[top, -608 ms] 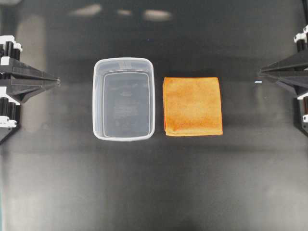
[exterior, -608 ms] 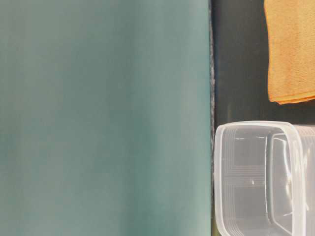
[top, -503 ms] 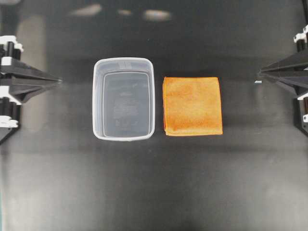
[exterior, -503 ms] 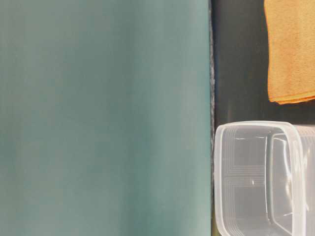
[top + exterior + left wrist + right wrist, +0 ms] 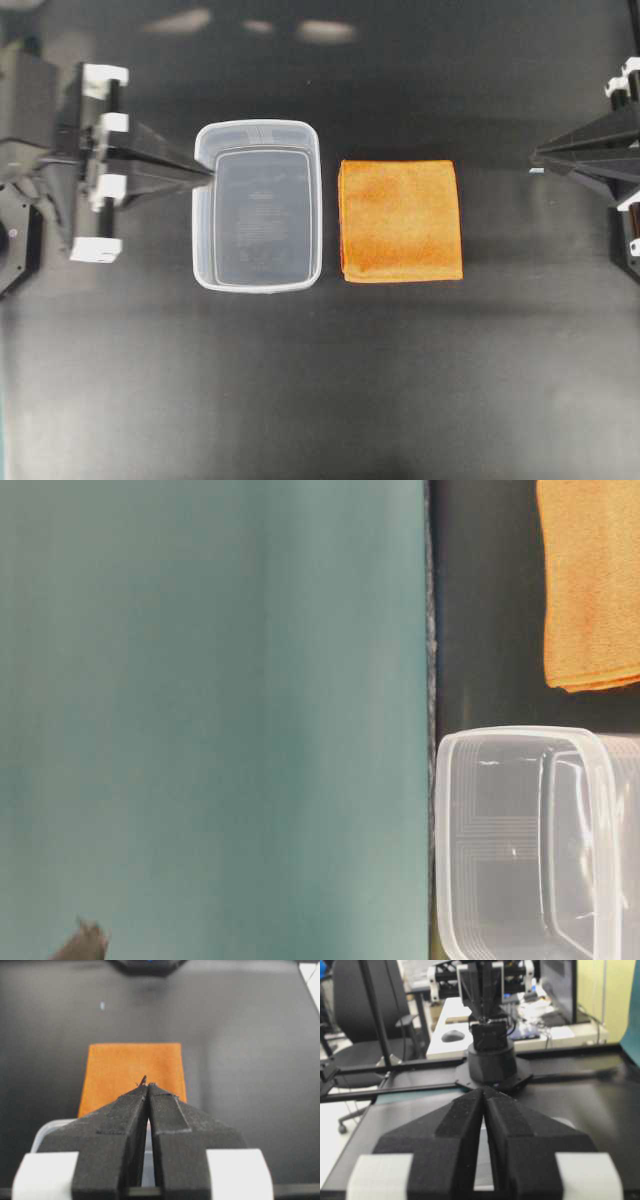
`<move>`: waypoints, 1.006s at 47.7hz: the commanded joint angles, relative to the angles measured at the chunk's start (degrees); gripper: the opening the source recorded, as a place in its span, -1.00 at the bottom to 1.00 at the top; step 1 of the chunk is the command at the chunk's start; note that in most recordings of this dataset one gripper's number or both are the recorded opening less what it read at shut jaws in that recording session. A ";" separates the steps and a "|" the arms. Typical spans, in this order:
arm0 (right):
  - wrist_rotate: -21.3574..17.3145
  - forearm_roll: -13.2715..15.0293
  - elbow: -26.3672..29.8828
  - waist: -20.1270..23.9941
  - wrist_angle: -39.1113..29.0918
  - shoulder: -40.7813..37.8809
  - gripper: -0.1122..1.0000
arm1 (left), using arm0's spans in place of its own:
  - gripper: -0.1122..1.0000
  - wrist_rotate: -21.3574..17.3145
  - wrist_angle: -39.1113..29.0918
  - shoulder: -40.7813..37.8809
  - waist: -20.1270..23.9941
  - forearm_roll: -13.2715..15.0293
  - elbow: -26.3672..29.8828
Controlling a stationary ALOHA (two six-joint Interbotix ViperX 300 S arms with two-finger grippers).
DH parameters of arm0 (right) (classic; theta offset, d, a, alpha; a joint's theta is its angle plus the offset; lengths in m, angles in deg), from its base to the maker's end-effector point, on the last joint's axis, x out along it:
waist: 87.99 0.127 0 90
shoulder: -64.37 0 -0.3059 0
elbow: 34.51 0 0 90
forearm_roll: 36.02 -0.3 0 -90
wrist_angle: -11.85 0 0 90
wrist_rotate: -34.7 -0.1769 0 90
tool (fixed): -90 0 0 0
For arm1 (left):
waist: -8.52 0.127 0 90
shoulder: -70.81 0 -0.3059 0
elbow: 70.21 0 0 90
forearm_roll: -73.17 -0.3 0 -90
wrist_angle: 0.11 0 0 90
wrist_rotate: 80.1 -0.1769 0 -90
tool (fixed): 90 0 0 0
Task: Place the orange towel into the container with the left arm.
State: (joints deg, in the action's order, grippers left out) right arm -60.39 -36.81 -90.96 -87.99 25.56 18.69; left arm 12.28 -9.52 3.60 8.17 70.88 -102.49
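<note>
Towel [image 5: 400, 221] flat on tabletop [image 5: 400, 380], just right of empty container [image 5: 258, 205]. Left end effector [image 5: 207, 173] closed, empty, tip over container's left rim. Advice: pass above container, open wide, descend on towel's near edge. Right end effector [image 5: 537, 153] closed, parked.

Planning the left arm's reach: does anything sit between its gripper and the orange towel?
Yes. The container sits on the table directly between the left gripper, at its near rim, and the orange towel just beyond it.
</note>
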 commanded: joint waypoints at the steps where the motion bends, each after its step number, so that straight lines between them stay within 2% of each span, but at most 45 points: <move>1: -0.70 -0.26 0.53 -0.35 0.00 -0.18 -0.65 | -0.80 -0.09 -1.14 -3.16 0.09 -0.26 3.87; 5: -1.05 -0.18 0.53 -0.35 -0.18 -0.26 -0.41 | -0.80 -0.09 -2.37 -5.71 0.09 -0.26 5.62; 13: -1.05 -0.26 0.53 -0.26 -1.14 -0.18 0.33 | -0.79 -0.09 -5.98 -11.43 0.79 -0.26 10.55; 17: -0.70 -0.26 0.53 -0.26 -1.93 -0.18 0.53 | -0.74 -0.18 -8.61 -14.68 1.23 -0.26 13.89; 21: -0.62 -0.18 0.44 -0.26 -2.72 -0.09 0.53 | -0.56 -0.26 -12.30 -18.37 1.93 -0.26 17.58; 24: -0.53 -0.18 0.44 -0.44 -3.16 -0.09 0.52 | -0.36 -0.35 -15.56 -22.24 2.37 -0.26 20.83; 30: -0.62 -0.18 0.44 -0.62 -3.25 0.35 0.51 | 0.33 -0.44 -19.51 -28.48 2.99 -0.26 25.58; 33: -0.62 -0.18 0.44 -0.62 -3.25 0.70 0.51 | 0.63 -0.97 -21.01 -32.26 2.99 -0.26 27.86; 35: -0.62 -0.18 0.44 -0.70 -3.25 1.05 0.51 | 0.75 -1.58 -21.36 -34.19 2.99 -0.26 29.09; 38: -0.62 -0.18 0.44 -0.79 -3.25 1.49 0.51 | 0.84 -2.81 -21.36 -37.88 2.81 -0.26 31.29; 48: -0.53 -0.18 0.35 -1.05 -3.25 2.99 0.51 | 0.83 -7.29 -21.27 -48.69 2.64 -0.35 38.06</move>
State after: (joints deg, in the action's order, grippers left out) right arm -61.01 -36.81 -91.14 -88.70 22.05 21.50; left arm 6.65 -31.05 -41.31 11.07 70.79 -68.12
